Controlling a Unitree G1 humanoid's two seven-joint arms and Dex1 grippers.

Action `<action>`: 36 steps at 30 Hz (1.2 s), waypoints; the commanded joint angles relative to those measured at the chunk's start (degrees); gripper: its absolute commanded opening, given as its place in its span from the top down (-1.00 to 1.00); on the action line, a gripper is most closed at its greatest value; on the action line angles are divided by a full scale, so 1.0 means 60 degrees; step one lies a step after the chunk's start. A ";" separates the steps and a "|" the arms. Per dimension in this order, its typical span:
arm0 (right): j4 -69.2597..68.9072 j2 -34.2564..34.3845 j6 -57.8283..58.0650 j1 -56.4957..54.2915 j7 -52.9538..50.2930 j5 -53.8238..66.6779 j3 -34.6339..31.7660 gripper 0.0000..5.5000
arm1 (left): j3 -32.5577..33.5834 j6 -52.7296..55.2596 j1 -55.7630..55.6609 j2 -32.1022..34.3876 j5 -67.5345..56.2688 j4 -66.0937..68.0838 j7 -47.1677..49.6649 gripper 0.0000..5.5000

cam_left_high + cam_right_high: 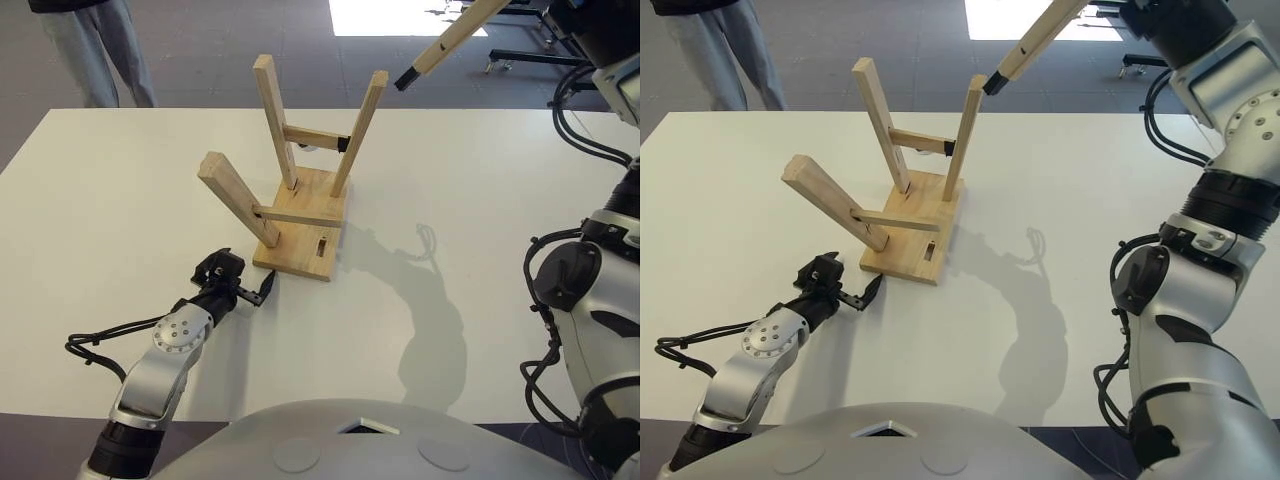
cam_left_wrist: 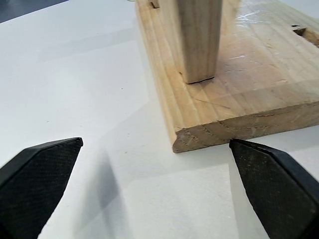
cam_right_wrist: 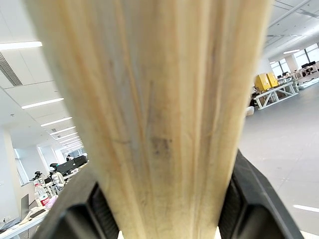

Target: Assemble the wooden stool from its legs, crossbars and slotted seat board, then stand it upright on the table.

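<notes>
– Wooden stool [image 1: 300, 215]: how far along?
– Upside down near the tabletop's [image 1: 120, 200] middle, a little toward the far edge. Seat board [image 1: 300, 262] lies flat; three legs [image 1: 272, 110] stand in it, one crossbar joins the far two, another juts from the near one to a free end.
– And the fourth leg [image 1: 448, 42]?
– Aloft over the far edge, clamped between the right gripper's [image 3: 167, 204] fingers. One slot [image 1: 322, 246] by the board's near right corner looks empty; I'd judge that's its place.
– Left gripper [image 2: 154, 145]?
– Spread wide, holding nothing, low on the tabletop with a finger to each side of the board's near left corner.
– What's left?
– Seat that leg, probably more crossbars, then turn it upright.
</notes>
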 commanded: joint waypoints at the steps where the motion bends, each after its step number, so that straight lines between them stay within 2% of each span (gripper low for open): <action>1: -0.0251 0.0152 0.0141 0.0174 -0.0080 0.0126 -0.0048 0.25 | -0.0012 0.1144 0.0835 0.0509 0.0728 0.1229 0.0100 -0.96; 3: -0.0342 0.0160 0.0229 0.0264 -0.0112 0.0162 -0.0068 0.25 | 0.0267 0.1205 0.1059 0.0513 -0.0057 0.0581 -0.0489 -0.96; 5: -0.0678 -0.0042 0.0483 0.0588 -0.0118 0.0217 -0.0113 0.25 | 0.1047 0.1276 0.1905 0.0860 -0.1803 -0.0822 -0.1931 -0.96; 8: -0.1695 -0.0584 0.0634 0.1494 0.0198 -0.0026 -0.0023 0.25 | 0.3718 0.1050 0.4103 0.1911 -0.4347 -0.2091 -0.4746 -0.96; 10: -0.2592 -0.0935 0.0523 0.2381 0.0545 -0.0391 0.0291 0.25 | 0.5672 0.0779 0.5301 0.2178 -0.5660 -0.1829 -0.6497 -0.96; 11: -0.3073 -0.1104 0.0531 0.2876 0.0783 -0.0487 0.0470 0.25 | 0.6424 0.0857 0.5383 0.2187 -0.6232 -0.1281 -0.6951 -0.96; 13: -0.3660 -0.1208 0.0291 0.3618 0.1233 -0.0719 0.0821 0.25 | 0.7193 0.1309 0.4901 0.2079 -0.7003 -0.0063 -0.6982 -0.96; 17: -0.5102 -0.1275 -0.1360 0.5454 0.2107 -0.2284 0.2202 0.25 | 0.7205 0.1296 0.3420 0.1972 -0.6661 0.2163 -0.6315 -0.96; 20: -0.4961 -0.1488 -0.2427 0.5961 0.2566 -0.3344 0.2700 0.25 | 0.7281 0.1074 0.2797 0.2168 -0.6066 0.3093 -0.6037 -0.96; 24: -0.4447 -0.0828 -0.3841 0.6220 0.2738 -0.3800 0.2526 0.25 | 0.7638 0.1035 0.1980 0.2313 -0.5774 0.3887 -0.5512 -0.96; 28: -0.4372 -0.0602 -0.3867 0.6666 0.3181 -0.3371 0.2497 0.25 | 0.7645 0.1045 0.2303 0.2018 -0.5604 0.3849 -0.5440 -0.96; 31: -0.4425 0.0233 -0.3640 0.7162 0.2638 -0.2585 0.2058 0.25 | 0.7475 0.1030 0.2246 0.1820 -0.5519 0.3850 -0.5380 -0.96; 36: -0.4181 0.1561 -0.3548 0.7323 0.1499 -0.2103 0.1984 0.25 | 0.7047 0.1084 0.1581 0.2020 -0.5225 0.4329 -0.5377 -0.96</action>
